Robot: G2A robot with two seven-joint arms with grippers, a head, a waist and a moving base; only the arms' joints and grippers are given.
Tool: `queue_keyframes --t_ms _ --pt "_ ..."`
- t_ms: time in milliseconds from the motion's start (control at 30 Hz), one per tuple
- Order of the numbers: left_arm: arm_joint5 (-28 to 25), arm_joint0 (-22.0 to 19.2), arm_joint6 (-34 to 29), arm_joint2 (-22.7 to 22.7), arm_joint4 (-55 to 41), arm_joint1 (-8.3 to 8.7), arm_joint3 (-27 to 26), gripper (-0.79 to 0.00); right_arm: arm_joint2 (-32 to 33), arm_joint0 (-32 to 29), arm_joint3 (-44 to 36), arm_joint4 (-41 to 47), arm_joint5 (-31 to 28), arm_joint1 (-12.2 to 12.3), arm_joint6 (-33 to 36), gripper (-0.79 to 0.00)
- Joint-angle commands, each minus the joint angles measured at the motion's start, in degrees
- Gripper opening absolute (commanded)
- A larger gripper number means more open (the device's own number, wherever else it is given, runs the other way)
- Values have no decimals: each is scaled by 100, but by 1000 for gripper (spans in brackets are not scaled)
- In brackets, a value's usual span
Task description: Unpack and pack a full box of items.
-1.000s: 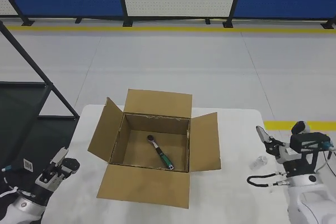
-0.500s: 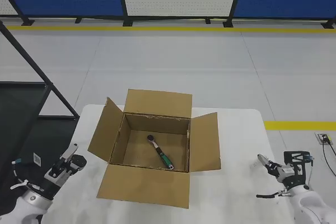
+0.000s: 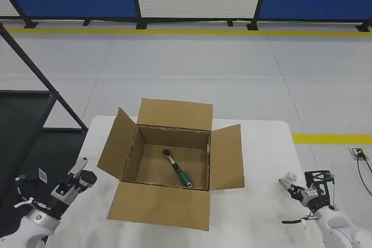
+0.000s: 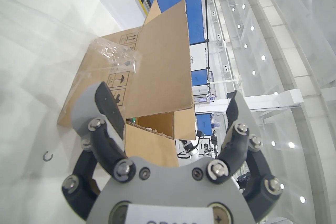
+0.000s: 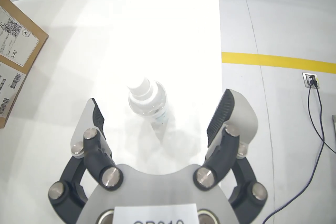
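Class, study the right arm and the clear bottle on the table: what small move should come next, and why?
Probably ease the right tool forward until its open fingers flank the clear bottle. The bottle stands on the table just ahead of the tool, ungripped, and the open box has room beside a wrench.

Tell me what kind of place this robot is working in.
Probably an industrial hall or robot test floor. It has a painted grey floor with yellow lines, blue partition panels along the far side, and rows of ceiling lights high overhead. The white table carries an open cardboard box.
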Motion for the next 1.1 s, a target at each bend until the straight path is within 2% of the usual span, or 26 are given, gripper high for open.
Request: queue_keyframes --t_ms 0,33,100,133,167,233,467,700,900,1067 --pt "4 -4 13 -5 -3 3 11 0 -23 58 84 2 3 20 12 -286" --pt "-4 -6 18 -12 -3 4 17 0 -34 76 111 4 2 29 19 -382" --pt "-7 -5 29 -19 -25 6 43 0 -59 103 145 29 1 46 47 -471" --pt "-9 -5 30 -24 -32 7 52 0 -72 114 153 37 1 54 56 -548" --pt "-11 -4 35 -28 -36 8 62 0 -83 125 160 43 -2 63 65 -671" --pt "-12 -3 47 -33 -40 10 74 0 -108 144 159 58 -19 80 76 -785" --pt "-31 0 68 -78 -105 18 116 0 -39 77 -251 484 -103 124 -315 -785" --pt "-80 53 95 -162 -186 23 133 0 -173 -55 -1815 1039 -4 132 -542 -785" --pt "-170 178 194 -319 -370 15 159 0 -1025 141 -3175 896 54 136 -271 -785" --pt "-276 327 274 -488 -582 3 213 0 -2140 659 -3456 672 -212 139 189 -785"
